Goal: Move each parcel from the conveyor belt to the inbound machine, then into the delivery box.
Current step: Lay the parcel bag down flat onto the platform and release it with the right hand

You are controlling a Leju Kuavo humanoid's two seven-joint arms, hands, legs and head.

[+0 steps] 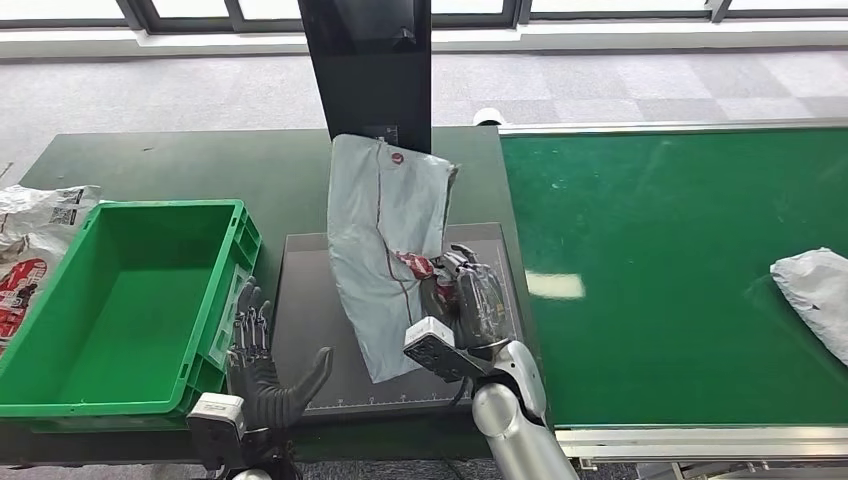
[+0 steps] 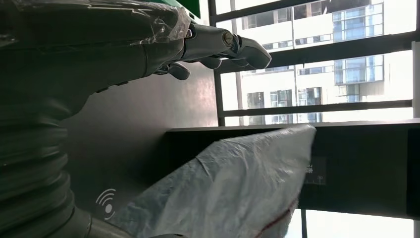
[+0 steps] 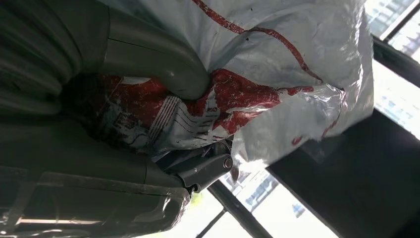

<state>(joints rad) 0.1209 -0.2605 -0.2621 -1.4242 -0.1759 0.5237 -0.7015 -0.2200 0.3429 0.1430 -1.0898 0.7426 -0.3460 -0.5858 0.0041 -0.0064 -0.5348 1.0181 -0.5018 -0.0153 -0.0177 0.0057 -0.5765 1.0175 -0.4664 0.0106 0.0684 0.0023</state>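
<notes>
Parcel, a grey plastic mailer bag with red print [image 1: 385,240], hangs over the dark flat scanner plate [image 1: 310,300], gripped by the right hand [image 1: 468,295]. Beside the green crate [image 1: 120,300], the left hand [image 1: 262,365] is spread, empty. From the right wrist, fingers [image 3: 163,64] clamp the crumpled edge.

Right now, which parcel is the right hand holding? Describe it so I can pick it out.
Find the dark scanning plate between the green crate and the conveyor belt. The held parcel hangs over it in the right hand: a long grey bag with red markings, unlike the one lying on the belt.
</notes>
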